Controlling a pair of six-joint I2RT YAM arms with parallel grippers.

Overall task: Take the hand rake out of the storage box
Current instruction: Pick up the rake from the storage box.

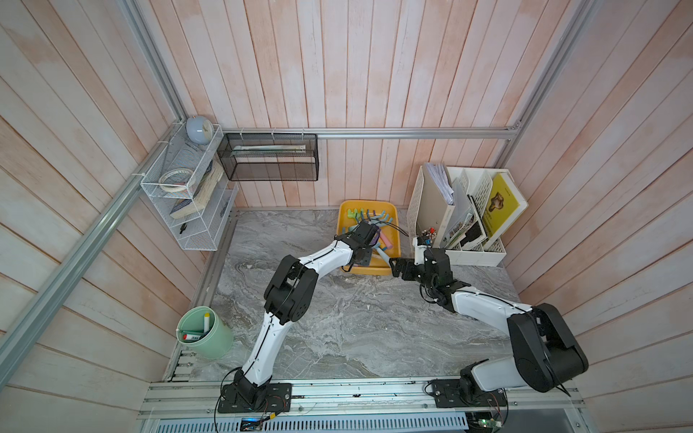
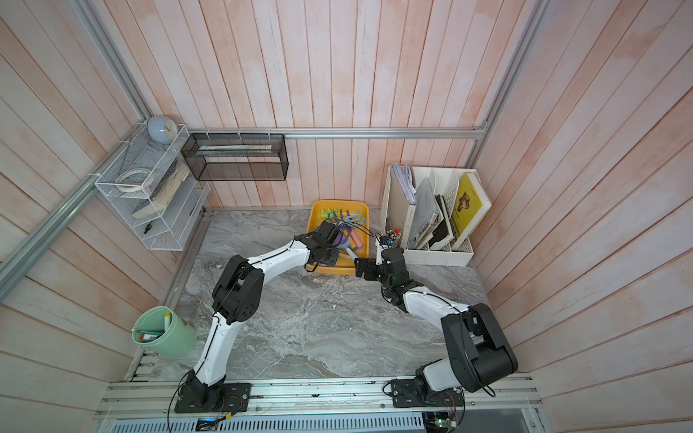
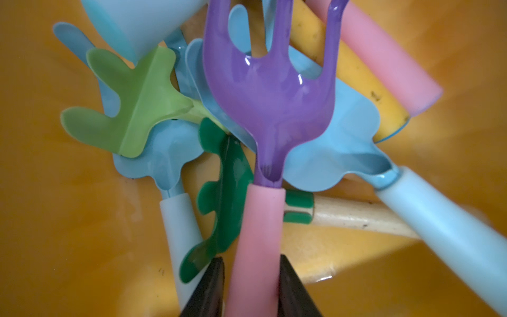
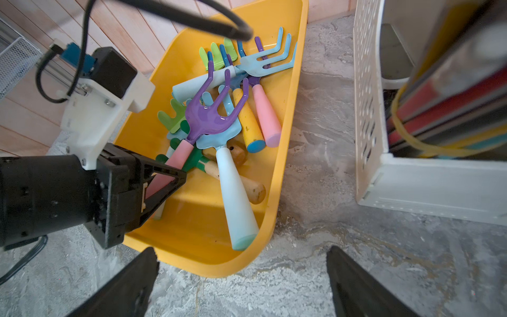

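The yellow-orange storage box point(image 1: 375, 270) point(image 2: 317, 214) point(image 4: 192, 225) stands at the back of the marble table with several coloured garden tools piled in it. On top of the pile lies the hand rake point(image 3: 269, 104) point(image 4: 208, 115), purple-headed with a pink handle. My left gripper point(image 3: 251, 260) point(image 4: 181, 173) reaches into the box, its black fingers point(image 3: 211, 285) closed on either side of the pink handle. My right gripper point(image 4: 242, 252) point(image 1: 393, 266) hangs open and empty over the table, just outside the box's near right corner.
A white perforated file organizer point(image 1: 468, 255) with books stands right of the box. On the back wall hangs a black mesh basket point(image 1: 270, 157), with a white wire shelf point(image 1: 180, 195) at the left. A green cup point(image 1: 204, 333) with markers sits front left.
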